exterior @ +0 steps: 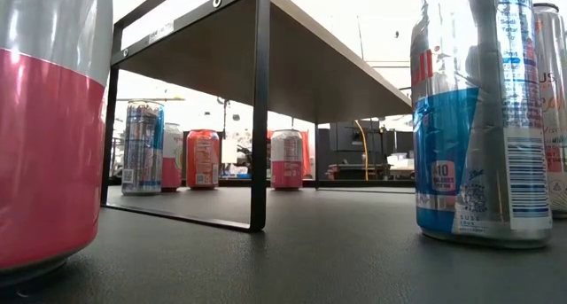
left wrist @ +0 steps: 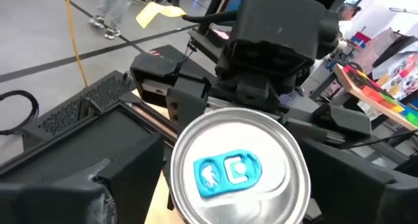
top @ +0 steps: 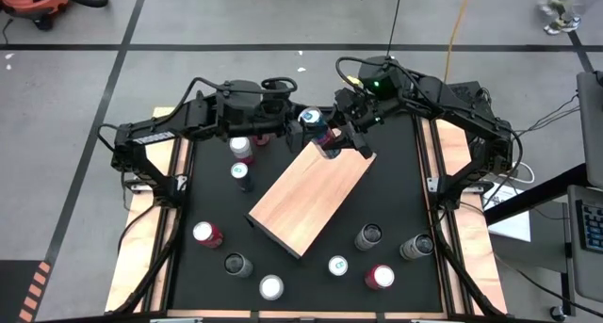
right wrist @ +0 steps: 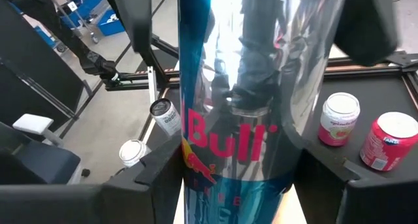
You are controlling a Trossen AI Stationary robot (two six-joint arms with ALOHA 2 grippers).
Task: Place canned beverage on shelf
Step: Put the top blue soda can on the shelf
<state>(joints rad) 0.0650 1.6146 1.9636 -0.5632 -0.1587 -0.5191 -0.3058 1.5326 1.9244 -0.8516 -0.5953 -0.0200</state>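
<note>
A slim blue-and-silver canned beverage (top: 318, 130) with a blue tab (left wrist: 228, 172) is held tilted over the far corner of the tan wooden shelf (top: 306, 196). My right gripper (right wrist: 238, 185) is shut on it. From the opposite side my left gripper (left wrist: 238, 201) reaches in, open, one finger (left wrist: 85, 185) on either side of the can's top. A strip of shelf shows between that finger and the can. Whether the can's base rests on the board, I cannot tell. My right gripper pinches the can's side wall (right wrist: 192, 185) between its two fingers. The fingers come in nearly level from the table's far right and lie across the can. The can is tilted in the hold, over the shelf's far corner; its base is hidden.
Loose cans stand on the black tabletop: four left of the shelf (top: 243, 146) (top: 242, 172) and several along the near edge (top: 271, 287) (top: 380, 277). In the low view a pink can (exterior: 44, 127) and a blue one (exterior: 478, 118) stand close. More cans show under the shelf (exterior: 292, 56).
</note>
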